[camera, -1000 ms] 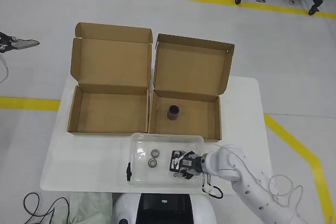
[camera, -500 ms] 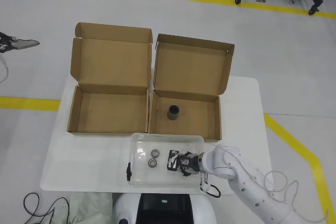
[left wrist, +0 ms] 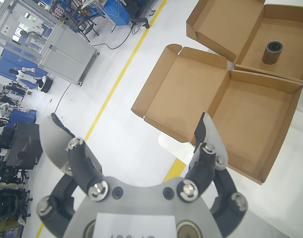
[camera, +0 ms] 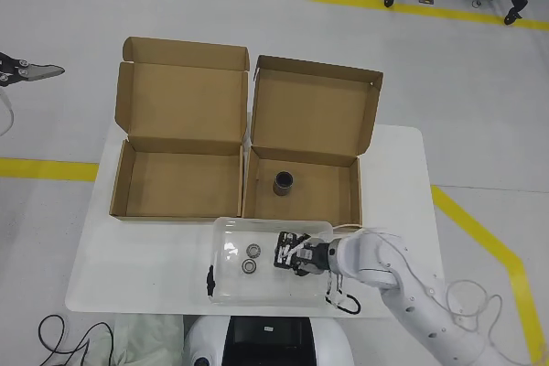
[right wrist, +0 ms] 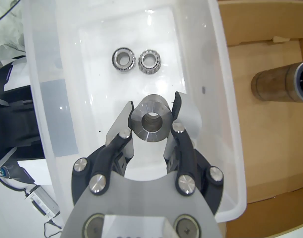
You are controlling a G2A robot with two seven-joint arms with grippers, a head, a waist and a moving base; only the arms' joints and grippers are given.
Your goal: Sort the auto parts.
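The right claw is inside a clear plastic bin, closed on a thick metal sleeve. One finger presses each side of the sleeve, and its bored end faces the wrist camera. From above, this claw sits in the right half of the bin, its arm coming in over the bin's right end. I cannot tell whether the sleeve rests on the bin floor or hangs just clear of it.

Two small bearings lie flat on the bin floor, just beside each other and a little apart from the held sleeve. One bearing is on the side toward the boxes. The other bearing is on the side toward the bench's near edge.

The bin stands at the middle of the near edge of the white bench, its far rim just beside the front walls of two open cardboard boxes. The left box has nothing on its floor and its lid stands open behind it. The right box holds a dark cylinder, which stands upright toward the near left part of the box floor.

The left claw is spread wide and holds nothing. It hangs off the bench beyond the left edge, over a pale floor with a yellow line, well apart from the boxes.
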